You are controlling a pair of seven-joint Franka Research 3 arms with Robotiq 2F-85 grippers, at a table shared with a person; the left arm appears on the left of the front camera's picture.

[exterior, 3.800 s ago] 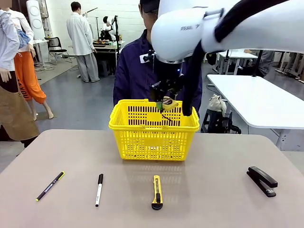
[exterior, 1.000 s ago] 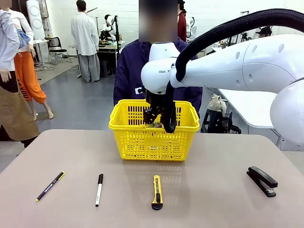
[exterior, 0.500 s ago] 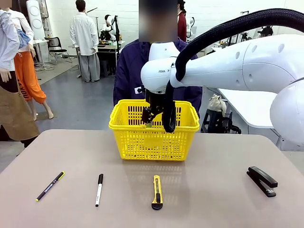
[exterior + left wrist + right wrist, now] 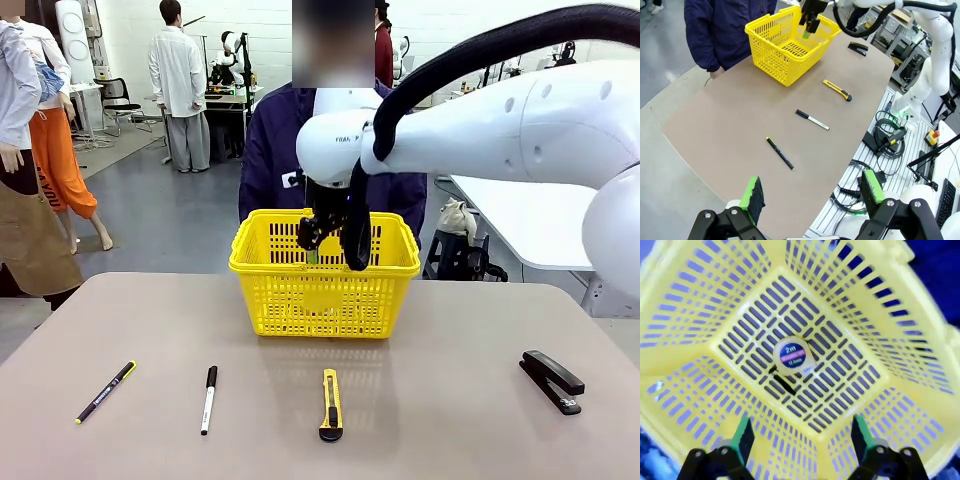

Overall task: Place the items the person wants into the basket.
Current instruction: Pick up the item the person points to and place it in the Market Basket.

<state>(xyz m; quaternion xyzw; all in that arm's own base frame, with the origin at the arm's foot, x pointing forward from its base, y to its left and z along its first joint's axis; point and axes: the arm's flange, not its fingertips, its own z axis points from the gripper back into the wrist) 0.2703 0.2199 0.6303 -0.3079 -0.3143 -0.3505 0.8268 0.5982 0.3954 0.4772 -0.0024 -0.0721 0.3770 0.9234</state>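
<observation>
Both right hand (image 4: 801,421) fingers (image 4: 745,437) gape, empty, above the basket (image 4: 685,315).

The right gripper (image 4: 322,250) is being raised out of the basket (image 4: 300,300), its jaws now being held apart and empty. The tape measure (image 4: 793,355), carried above the rim earlier, is being left lying on the basket floor.
</observation>
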